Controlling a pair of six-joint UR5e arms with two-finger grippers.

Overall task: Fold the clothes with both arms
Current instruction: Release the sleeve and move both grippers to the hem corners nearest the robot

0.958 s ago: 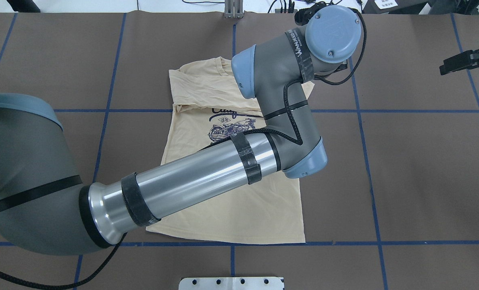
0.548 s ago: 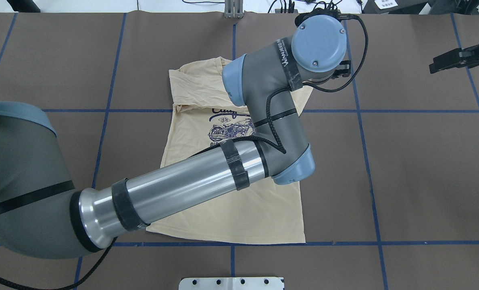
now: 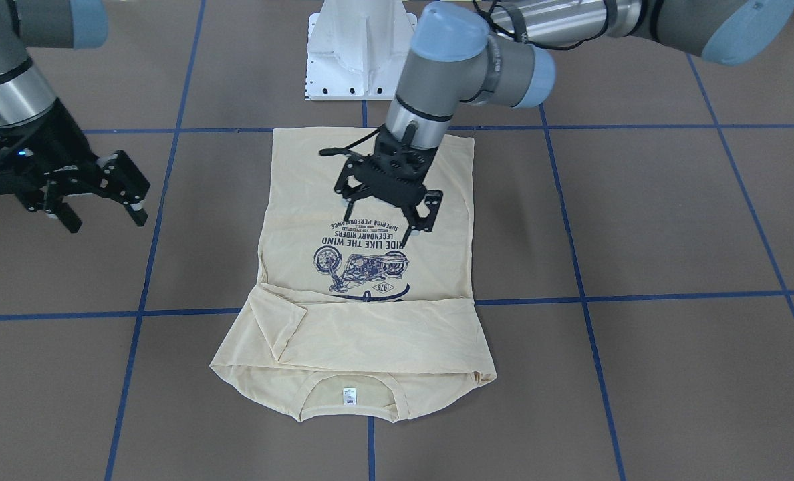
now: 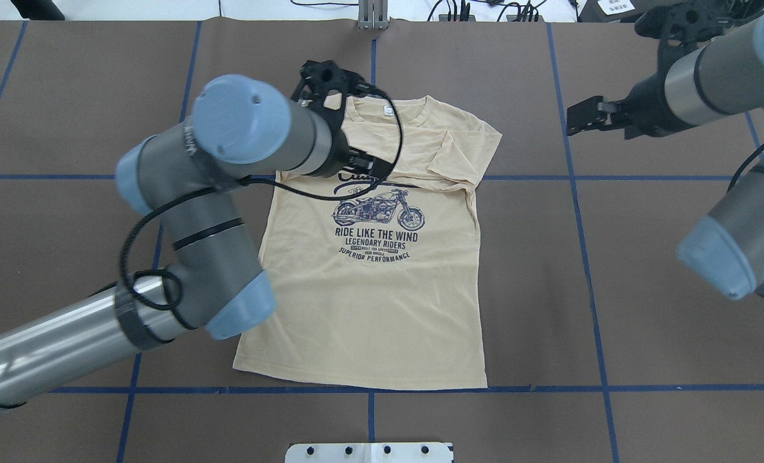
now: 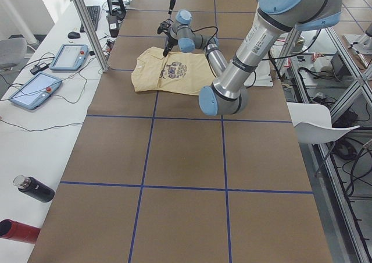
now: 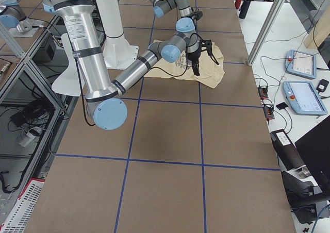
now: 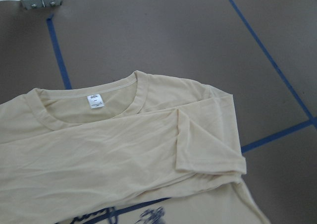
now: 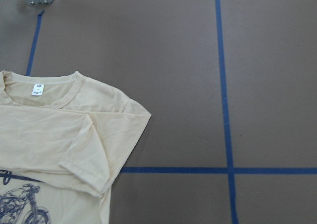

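The pale yellow T-shirt [image 4: 375,302] lies flat, print up, collar away from the robot and both sleeves folded across the chest. Its white neck tag [image 4: 387,110] shows; the shirt also shows in the front view [image 3: 370,341] and both wrist views [image 7: 124,149] [image 8: 49,135]. My left gripper [image 3: 387,220] hangs open and empty above the shirt; from overhead it sits over the collar's left part [image 4: 327,80]. My right gripper [image 3: 106,220] is open and empty, off the shirt beside its right shoulder [image 4: 578,119].
The brown table mat [image 4: 645,289] carries a blue tape grid. The white pedestal base [image 3: 360,53] stands at the robot's edge. A metal post [image 4: 372,16] is at the far edge. Control tablets [image 5: 35,88] and bottles [image 5: 35,190] lie on the side bench.
The left arm has swung from the shirt's far right side to its left, uncovering the print. The right gripper has moved in towards the shirt's right shoulder.
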